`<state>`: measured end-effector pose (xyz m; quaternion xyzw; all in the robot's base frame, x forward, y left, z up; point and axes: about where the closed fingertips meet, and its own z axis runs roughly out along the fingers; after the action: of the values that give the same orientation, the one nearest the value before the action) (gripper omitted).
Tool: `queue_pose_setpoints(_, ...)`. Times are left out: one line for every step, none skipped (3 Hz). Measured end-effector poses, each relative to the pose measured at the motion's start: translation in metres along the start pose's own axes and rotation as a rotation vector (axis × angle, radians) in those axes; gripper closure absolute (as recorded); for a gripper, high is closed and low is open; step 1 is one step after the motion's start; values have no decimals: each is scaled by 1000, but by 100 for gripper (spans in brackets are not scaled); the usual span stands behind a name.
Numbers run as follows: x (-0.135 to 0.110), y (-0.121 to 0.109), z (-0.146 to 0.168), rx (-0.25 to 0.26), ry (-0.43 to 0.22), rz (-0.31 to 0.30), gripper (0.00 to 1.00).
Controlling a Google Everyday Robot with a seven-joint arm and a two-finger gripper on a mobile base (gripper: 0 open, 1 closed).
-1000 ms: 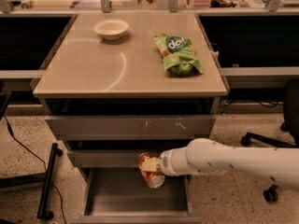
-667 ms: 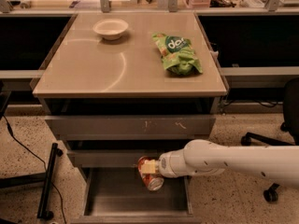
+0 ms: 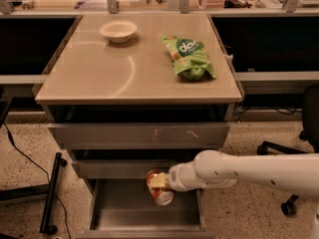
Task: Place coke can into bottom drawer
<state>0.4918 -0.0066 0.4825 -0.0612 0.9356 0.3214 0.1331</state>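
The coke can [image 3: 162, 196] is gripped by the end effector [image 3: 157, 181] — held tilted over the open bottom drawer [image 3: 124, 214].

The gripper [image 3: 159, 182] is a little lower now and a tiny bit more to the left. It is over the back part of the open bottom drawer [image 3: 124, 218]. The coke can [image 3: 162, 197] it holds comes down with it and tips a bit more. The can's low end is closer to the drawer floor. The white arm [image 3: 239, 169] reaches in slightly more.
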Motion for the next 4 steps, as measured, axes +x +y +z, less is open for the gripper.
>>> queue_pose_setpoints(4, -7, 0, 6, -8, 31, 100)
queue_pose_setpoints(9, -22, 22, -17, 2, 79, 100)
queue_pose_setpoints(18, -40, 61, -57, 38, 121, 100)
queue_pose_setpoints(19, -56, 95, -110, 36, 140, 100)
